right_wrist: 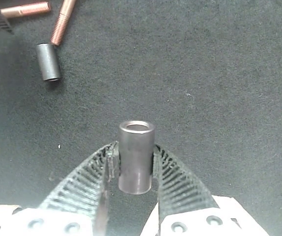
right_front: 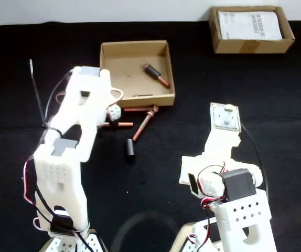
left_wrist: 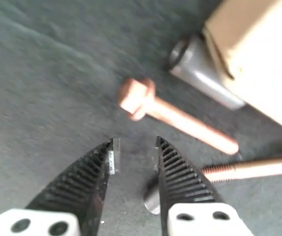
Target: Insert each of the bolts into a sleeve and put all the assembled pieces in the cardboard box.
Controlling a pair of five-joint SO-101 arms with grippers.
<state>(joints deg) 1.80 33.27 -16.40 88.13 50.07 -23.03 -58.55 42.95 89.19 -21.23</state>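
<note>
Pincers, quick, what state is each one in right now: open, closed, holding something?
Left pincer: open, holding nothing.
Right pincer: closed on a dark grey cylindrical metal sleeve.

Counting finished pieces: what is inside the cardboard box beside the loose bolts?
One bolt in a dark sleeve lies in the cardboard box. The left arm covers its near left corner, unseen.

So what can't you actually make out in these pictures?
High view: the left arm covers part of the bolts beside the cardboard box, so their count is uncertain.
Left wrist view: the picture's edge cuts off a threaded bolt; a finger of the left pincer hides most of a sleeve.
</note>
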